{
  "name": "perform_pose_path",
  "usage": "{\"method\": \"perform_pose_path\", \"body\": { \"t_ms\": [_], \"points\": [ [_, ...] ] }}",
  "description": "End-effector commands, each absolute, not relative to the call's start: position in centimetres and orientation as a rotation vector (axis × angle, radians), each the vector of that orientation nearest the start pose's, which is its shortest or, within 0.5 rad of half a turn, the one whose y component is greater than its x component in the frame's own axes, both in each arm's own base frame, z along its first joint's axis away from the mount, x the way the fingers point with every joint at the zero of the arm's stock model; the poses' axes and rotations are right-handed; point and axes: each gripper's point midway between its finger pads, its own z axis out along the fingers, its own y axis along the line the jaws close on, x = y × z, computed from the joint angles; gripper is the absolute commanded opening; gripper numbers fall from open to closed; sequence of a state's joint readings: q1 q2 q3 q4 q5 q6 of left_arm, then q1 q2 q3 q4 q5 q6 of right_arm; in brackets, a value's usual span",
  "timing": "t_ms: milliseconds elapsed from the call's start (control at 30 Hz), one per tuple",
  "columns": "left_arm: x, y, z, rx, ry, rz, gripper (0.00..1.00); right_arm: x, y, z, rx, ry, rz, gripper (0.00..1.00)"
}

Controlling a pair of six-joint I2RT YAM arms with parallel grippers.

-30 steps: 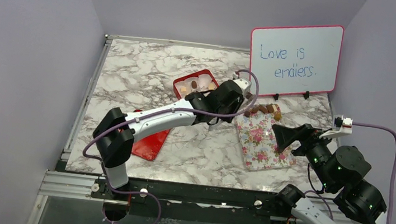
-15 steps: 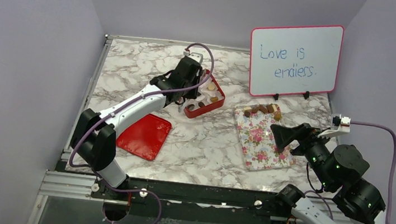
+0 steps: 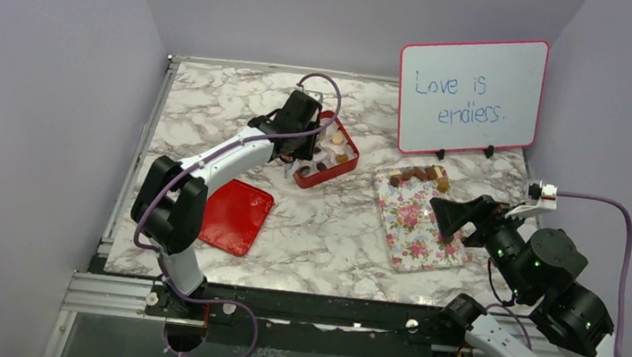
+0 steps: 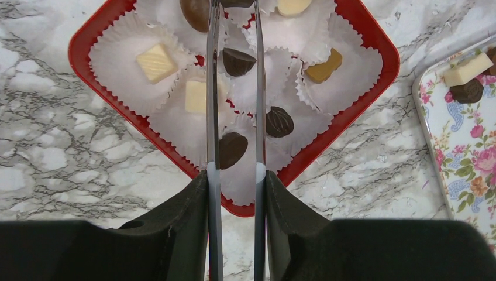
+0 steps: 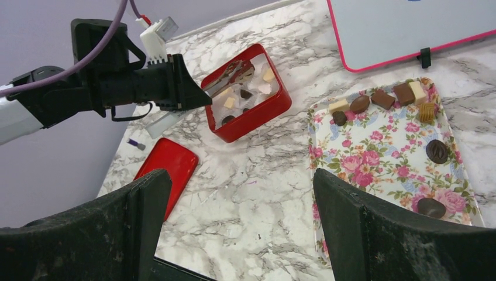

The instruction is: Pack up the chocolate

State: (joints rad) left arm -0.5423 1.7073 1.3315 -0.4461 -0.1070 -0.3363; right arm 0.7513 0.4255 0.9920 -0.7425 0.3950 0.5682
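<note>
Chocolate pieces (image 4: 279,121), dark, caramel and cream, sit in white paper cups in the red box (image 4: 374,54), which also shows in the top view (image 3: 312,179). More chocolate pieces (image 5: 383,98) lie along the far end of the floral tray (image 5: 380,152), also seen from above (image 3: 419,231). My left gripper (image 4: 237,175) is shut on metal tongs (image 4: 212,88) that reach over the box; their tips leave the frame. It hovers over the box's left side (image 3: 297,143). My right gripper (image 5: 237,181) is open and empty, held above the tray's near right side (image 3: 451,219).
A red lid (image 3: 235,214) lies flat left of centre, near the front. A whiteboard (image 3: 470,93) stands at the back right behind the tray. A small purple item (image 5: 135,143) lies on the marble near the lid. Walls close in left and right.
My left gripper swung left from the tray's far edge to over the red box, then shifted slightly. The right arm has barely moved.
</note>
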Motion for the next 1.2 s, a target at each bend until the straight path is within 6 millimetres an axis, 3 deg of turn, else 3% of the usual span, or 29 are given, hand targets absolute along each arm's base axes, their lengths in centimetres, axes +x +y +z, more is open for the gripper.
{"method": "perform_pose_path", "body": {
  "t_ms": [0,800,1000,1167],
  "points": [
    [39.8,-24.2,14.7,0.219,2.343,-0.369,0.32,17.0,9.7,33.1,0.135,1.751,0.646,0.97],
    [40.8,-24.9,14.2,0.224,2.336,-0.376,0.4,17.2,9.3,32.9,0.147,1.748,0.623,0.97],
    [40.6,-24.7,15.3,0.218,2.313,-0.383,0.41,17.3,9.4,32.7,0.145,1.752,0.621,0.97],
    [40.4,-24.6,18.0,0.204,2.258,-0.408,0.41,17.3,9.5,32.7,0.141,1.753,0.622,0.97]
  ]
}}
